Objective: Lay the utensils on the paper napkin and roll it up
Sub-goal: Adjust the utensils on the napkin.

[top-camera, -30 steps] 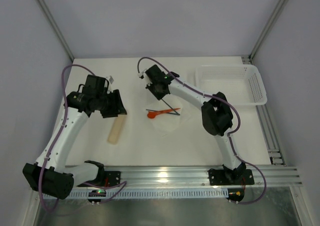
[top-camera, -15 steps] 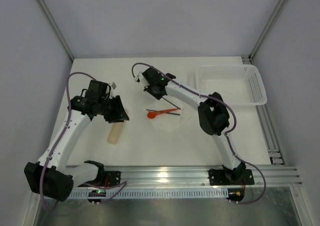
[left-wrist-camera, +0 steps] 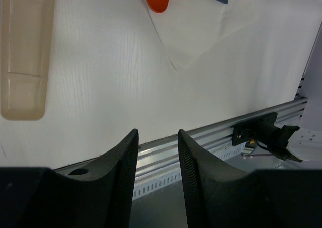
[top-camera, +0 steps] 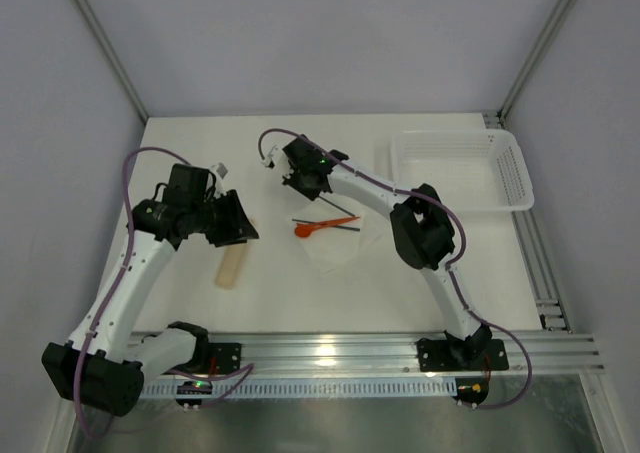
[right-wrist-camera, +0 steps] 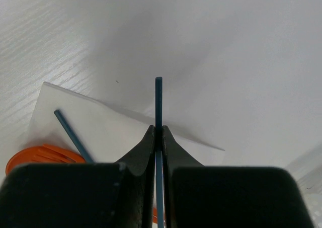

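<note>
**Right gripper pinching a dark stick above the napkin; left gripper standing idle by the beige piece**

I am seeing the right gripper (right-wrist-camera: 158, 132) clamped tight on a dark blue stick (right-wrist-camera: 159, 99), which is poking straight out past the fingertips. In the right wrist view the paper napkin (right-wrist-camera: 126, 132) is lying under the fingers. A second dark stick (right-wrist-camera: 73, 135) is resting on it to the left. The orange spoon (right-wrist-camera: 37, 157) is showing just beyond that, at the lower left edge.

From above, the right gripper (top-camera: 300, 180) is hanging at the far side of the napkin (top-camera: 338, 248). The spoon (top-camera: 305, 230) is lying on the napkin's left part, bowl to the left. A thin dark stick (top-camera: 345, 218) is lying just beyond the spoon.

The left gripper (left-wrist-camera: 157, 133) is standing partly open, with a clear gap between its jaws and nothing in it. It is facing the bare table (left-wrist-camera: 100, 87). The napkin and spoon are sitting well apart from it, at the top of its wrist view. From above, the left gripper (top-camera: 233, 223) is sitting well left of the napkin, over the far end of the beige piece (top-camera: 231, 267). The white basket (top-camera: 512, 188) is sitting far right.

Compared with a second ago, the right gripper is standing a little farther back and left, drawn off from the napkin's far edge. The left wrist is sitting slightly nearer and lower. The spoon, the sticks on the napkin, the beige piece and the basket are lying where they were.
</note>
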`<state>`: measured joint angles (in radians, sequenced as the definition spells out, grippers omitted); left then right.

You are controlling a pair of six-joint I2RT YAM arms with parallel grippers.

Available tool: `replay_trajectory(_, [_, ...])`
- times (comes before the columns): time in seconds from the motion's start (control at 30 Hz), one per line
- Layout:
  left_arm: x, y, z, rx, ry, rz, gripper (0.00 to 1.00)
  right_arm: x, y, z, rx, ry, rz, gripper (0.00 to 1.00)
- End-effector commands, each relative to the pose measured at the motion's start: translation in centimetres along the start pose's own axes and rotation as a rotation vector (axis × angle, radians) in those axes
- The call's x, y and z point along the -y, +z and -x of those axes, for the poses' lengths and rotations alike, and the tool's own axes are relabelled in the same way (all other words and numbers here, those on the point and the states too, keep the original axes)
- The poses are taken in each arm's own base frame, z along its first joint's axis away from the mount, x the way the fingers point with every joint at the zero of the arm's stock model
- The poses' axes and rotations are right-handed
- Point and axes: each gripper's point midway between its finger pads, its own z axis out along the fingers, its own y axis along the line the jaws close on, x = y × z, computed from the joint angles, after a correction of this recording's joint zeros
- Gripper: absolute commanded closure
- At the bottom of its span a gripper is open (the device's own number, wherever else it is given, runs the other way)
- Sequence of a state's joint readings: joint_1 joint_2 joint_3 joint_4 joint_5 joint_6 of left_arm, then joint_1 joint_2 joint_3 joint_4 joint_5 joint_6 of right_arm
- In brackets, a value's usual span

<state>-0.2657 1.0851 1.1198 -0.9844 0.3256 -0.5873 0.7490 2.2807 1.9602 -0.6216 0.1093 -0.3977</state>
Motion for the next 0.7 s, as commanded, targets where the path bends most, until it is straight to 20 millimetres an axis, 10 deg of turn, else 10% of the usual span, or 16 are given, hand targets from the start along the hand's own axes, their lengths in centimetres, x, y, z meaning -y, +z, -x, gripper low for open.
replay_trajectory(0.0, [0.5, -0.3, 0.0, 0.008, -0.006, -0.029, 0.61, -0.3, 0.1, 0.4, 0.034, -0.028, 0.008, 0.96])
replay_trajectory(0.4, [0.7, 1.8, 0.4, 0.004, -0.045, -0.055, 0.64, 0.9, 0.7, 0.0, 0.021, -0.031, -0.040, 0.96])
replay_trajectory(0.67, [3.9, 7.8, 2.8, 0.150, 0.076, -0.002, 0.97, 0.7, -1.6, 1.2, 0.084, 0.080, -0.035, 0.96])
